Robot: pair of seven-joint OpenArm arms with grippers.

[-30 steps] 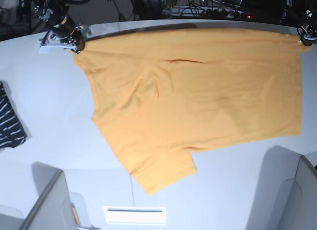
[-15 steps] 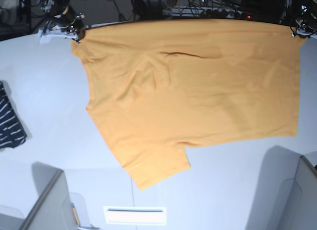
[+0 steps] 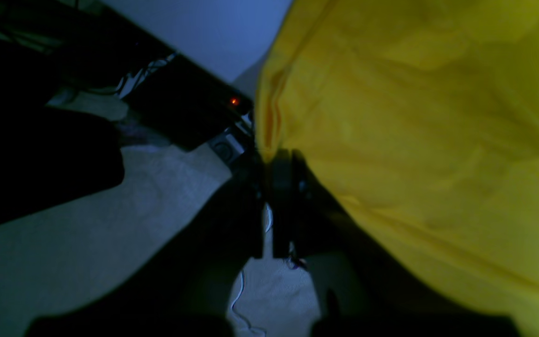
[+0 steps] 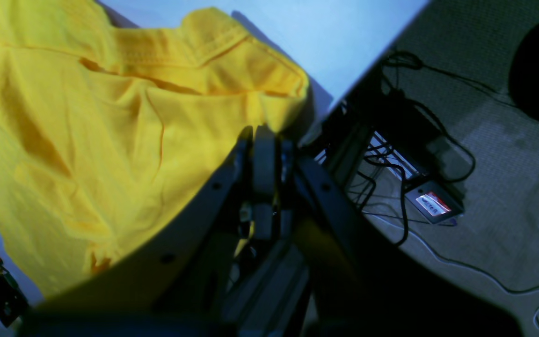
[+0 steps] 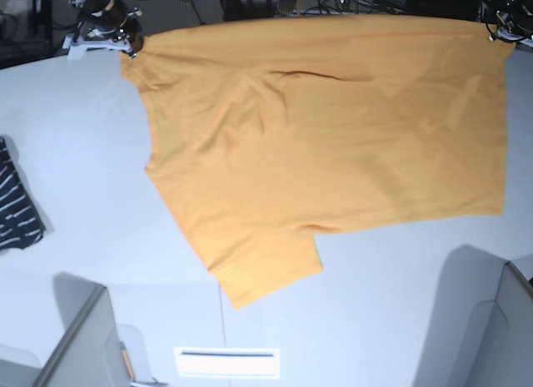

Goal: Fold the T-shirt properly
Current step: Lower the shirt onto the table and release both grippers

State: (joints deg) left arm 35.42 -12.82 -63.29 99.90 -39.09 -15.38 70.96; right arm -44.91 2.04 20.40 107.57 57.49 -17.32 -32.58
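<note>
Orange-yellow cotton pretty much filled your base view: the T-shirt (image 5: pixel 333 129) was stretched across the white table (image 5: pixel 75 154), top edge running along the far side from about 10 o'clock over to 2 o'clock, with one short sleeve (image 5: pixel 266 266) trailing down toward 6 o'clock. You had both ends pinched. Your right gripper (image 5: pixel 125 44), up at 10 o'clock in the base view, was clamped tight on a corner of the shirt; in its wrist view (image 4: pixel 265 135) the narrow jaws bit right into the hemmed fabric edge at the table's rim, cables and floor visible past it at 3 o'clock. Your left gripper (image 5: pixel 500 25), up at 2 o'clock, was likewise closed down on the opposite corner; its wrist camera (image 3: pixel 274 157) was dark, but you could see the cloth bunching into the closed jaws. A soft crease (image 5: pixel 308 75) crossed the upper middle. Over at 9 o'clock, a dark striped garment (image 5: pixel 17 208) sat on the table, well apart from the shirt.
</note>
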